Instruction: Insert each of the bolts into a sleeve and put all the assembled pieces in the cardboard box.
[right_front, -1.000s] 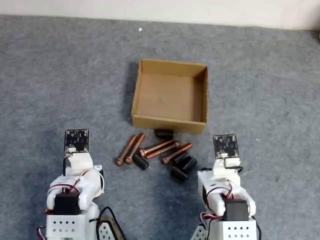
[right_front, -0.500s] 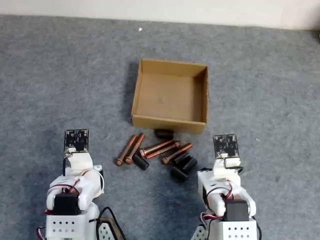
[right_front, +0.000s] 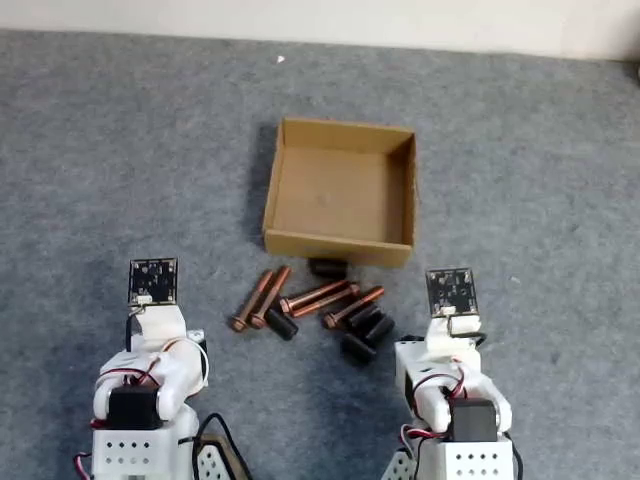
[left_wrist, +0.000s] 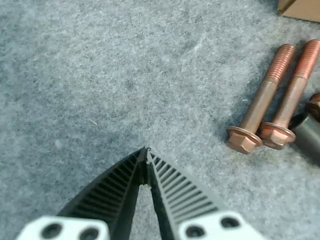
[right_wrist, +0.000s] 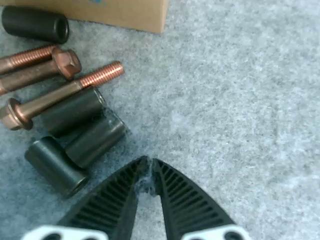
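An open-topped cardboard box sits mid-tabletop, seen from above, w/ its brown floor in view. Just in front of its near wall, on the arms' side, is a loose cluster of copper-coloured bolts & short black sleeves. All lie flat on the grey, carpet-like surface, outside the box, and no bolt is inside a sleeve.

A lone sleeve lies closest to the box, just beside the near wall. At the cluster's left, the left bolts are a pair lying side by side, approx parallel, heads toward the arms & heads touching or nearly so. A second sleeve lies just beside those heads. In the middle, the middle bolts lie close together on a slant. At the right, the right bolt rests along one of three bunched sleeves, touching it. Those three lie packed against each other.

The left claw is narrow, tips pressed together & gripping nothing. It is low over bare tabletop, near the left bolts' heads but apart from them. The right claw is likewise narrow, tips meeting, holding nothing, near the bunched sleeves w/o touching them.

From above, the left arm & right arm sit at the near edge, w/ the cluster btwn them and slightly ahead.
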